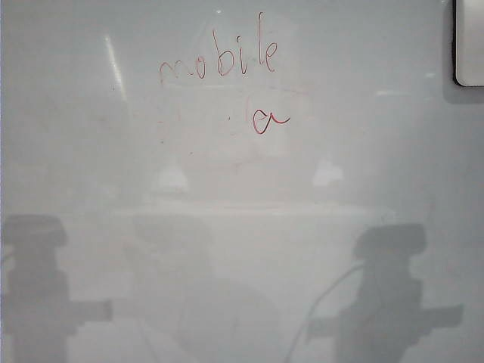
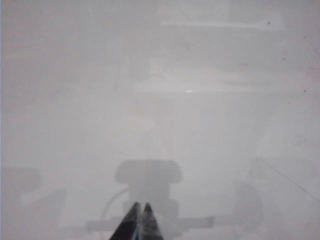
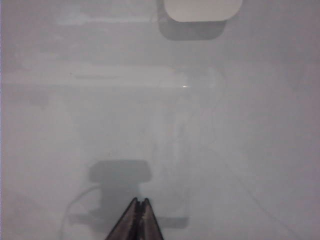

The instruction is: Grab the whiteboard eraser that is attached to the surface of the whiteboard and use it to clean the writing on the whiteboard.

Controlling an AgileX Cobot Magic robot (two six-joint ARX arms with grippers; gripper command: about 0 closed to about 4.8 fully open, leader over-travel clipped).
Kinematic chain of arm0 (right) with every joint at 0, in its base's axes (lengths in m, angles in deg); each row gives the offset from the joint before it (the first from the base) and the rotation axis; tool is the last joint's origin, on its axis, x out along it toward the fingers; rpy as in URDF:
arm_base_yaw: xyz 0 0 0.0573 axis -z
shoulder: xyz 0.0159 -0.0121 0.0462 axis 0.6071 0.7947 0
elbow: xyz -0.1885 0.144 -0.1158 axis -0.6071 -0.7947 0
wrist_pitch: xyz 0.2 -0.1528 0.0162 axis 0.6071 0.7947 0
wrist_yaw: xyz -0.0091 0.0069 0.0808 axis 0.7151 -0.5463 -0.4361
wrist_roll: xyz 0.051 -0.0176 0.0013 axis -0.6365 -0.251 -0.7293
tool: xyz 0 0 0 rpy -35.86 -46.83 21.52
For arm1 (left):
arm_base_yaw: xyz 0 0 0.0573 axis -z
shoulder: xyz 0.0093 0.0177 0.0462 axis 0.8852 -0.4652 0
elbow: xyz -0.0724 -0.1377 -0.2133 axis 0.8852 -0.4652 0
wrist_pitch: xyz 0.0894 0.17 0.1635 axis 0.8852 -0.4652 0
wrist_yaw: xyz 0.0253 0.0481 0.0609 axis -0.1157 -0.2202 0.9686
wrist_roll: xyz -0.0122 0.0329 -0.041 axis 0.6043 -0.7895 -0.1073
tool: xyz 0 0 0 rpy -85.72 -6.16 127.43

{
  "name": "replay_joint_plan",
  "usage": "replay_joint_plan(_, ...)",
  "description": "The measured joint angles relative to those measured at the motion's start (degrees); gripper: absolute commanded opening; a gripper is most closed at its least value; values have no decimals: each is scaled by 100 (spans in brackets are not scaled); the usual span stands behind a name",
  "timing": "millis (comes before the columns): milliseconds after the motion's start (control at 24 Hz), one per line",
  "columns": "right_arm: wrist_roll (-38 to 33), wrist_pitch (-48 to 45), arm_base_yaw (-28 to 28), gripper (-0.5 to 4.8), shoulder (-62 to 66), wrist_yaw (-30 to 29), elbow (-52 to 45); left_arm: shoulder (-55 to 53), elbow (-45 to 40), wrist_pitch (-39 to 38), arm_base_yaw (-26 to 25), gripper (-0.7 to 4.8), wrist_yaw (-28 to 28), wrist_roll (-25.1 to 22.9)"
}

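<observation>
The whiteboard [image 1: 242, 227] fills the exterior view. Red writing [image 1: 219, 62] reads "mobile" near the top, with a looped "a" [image 1: 268, 119] below it. The whiteboard eraser [image 1: 470, 42], white with a dark rim, sticks to the board at the top right corner; the right wrist view shows this eraser [image 3: 202, 10] far ahead of the fingers. My left gripper [image 2: 140, 206] is shut with nothing in it, over bare board. My right gripper [image 3: 140, 200] is shut and empty too. Neither gripper shows in the exterior view, only their shadows.
Grey shadows of the two arms [image 1: 34, 295] [image 1: 389, 295] lie on the lower board. Faint pink smudges [image 1: 174, 125] sit left of the "a". Light reflections streak the board's upper left.
</observation>
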Motion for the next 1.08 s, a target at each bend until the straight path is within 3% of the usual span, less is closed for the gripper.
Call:
replay_joint_plan(292, -205, 85, 0, 17, 2, -4, 87, 0, 17, 87, 0, -5, -48, 114)
replay_joint_plan(458, -319, 83, 0, 7, 2, -7, 446, -4, 350, 463, 0, -5, -149, 914)
replay_joint_plan(583, -979, 59, 0, -8, 2, -9, 981, 2, 981, 809, 0, -5, -221, 1668)
replay_joint_plan(666, -1344, 216, 0, -8, 2, -74, 1414, 2, 1462, 621, 0, -5, -772, 2081)
replay_joint_plan(875, -1414, 1397, 0, -8, 4, -260, 2435, 2, 2173, -188, 0, -6, -2098, 2188)
replay_joint_plan(1083, -1126, 3051, 0, -7, 223, -525, 3626, 7, 2675, -1572, 0, -5, -2614, 2175)
